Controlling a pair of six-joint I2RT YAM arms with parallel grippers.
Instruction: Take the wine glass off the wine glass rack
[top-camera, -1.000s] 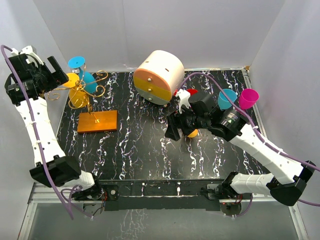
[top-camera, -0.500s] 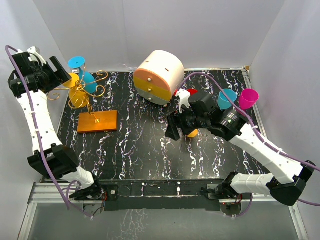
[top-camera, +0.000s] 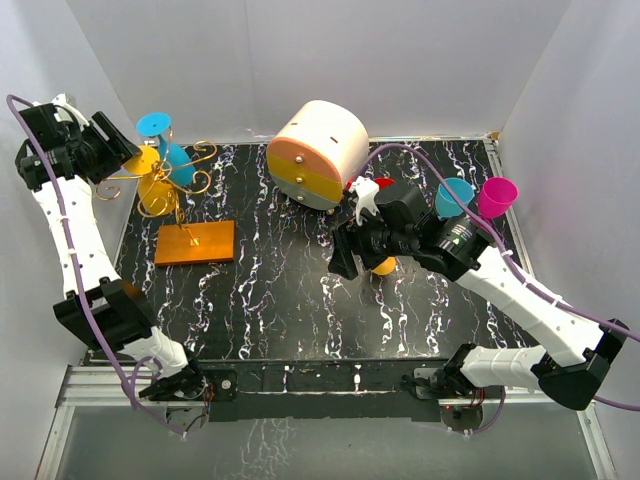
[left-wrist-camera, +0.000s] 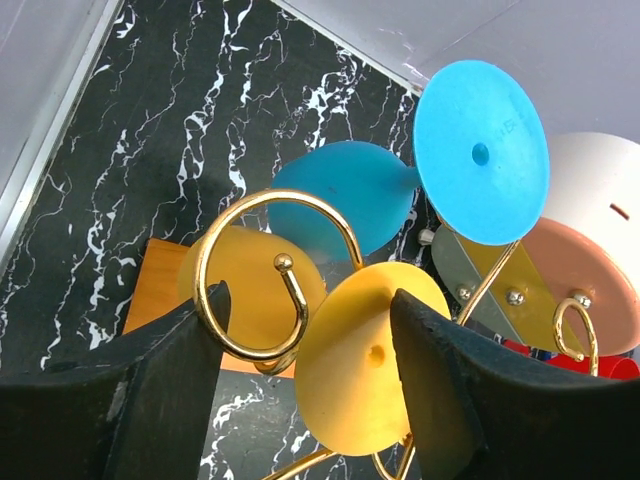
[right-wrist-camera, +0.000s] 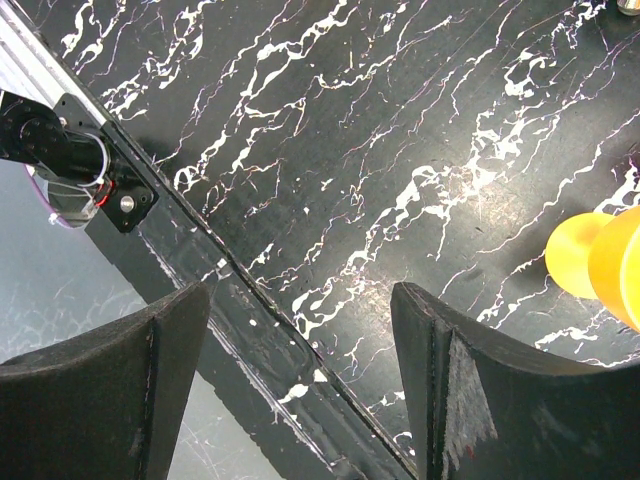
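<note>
Wine glass (left-wrist-camera: 360, 370), the yellow one: hanging on the wine glass rack (top-camera: 195, 243), directly ahead of the left pincer (left-wrist-camera: 308, 300). Tilting, with the long axis running from the round foot, nearest the pincer, away and downward to the bowl. Pointing the bowl's mouth down toward the rack's flat orange base. Showing the foot face-on between the two fingers in the wrist view, just beside a gold wire curl. Spreading both fingers wide, one to each side of that foot, with contact impossible to judge.

Blue glass (left-wrist-camera: 470, 150): hanging just past the yellow one, farther from the left pincer, tilting much the same way with its foot uppermost.

Drawer box (top-camera: 318, 152), white and orange: sitting well off to the right of the left pincer.

Right pincer (right-wrist-camera: 300, 290): hovering above the black marbled table (right-wrist-camera: 400, 120), fingers spread wide and gripping nothing.

Yellow object (right-wrist-camera: 585, 260): lying on the table just off one side of the right pincer, partly cut by the frame edge.

Blue cup (top-camera: 455, 197) and pink cup (top-camera: 497, 196): sitting side by side behind the right pincer, near its arm.
</note>
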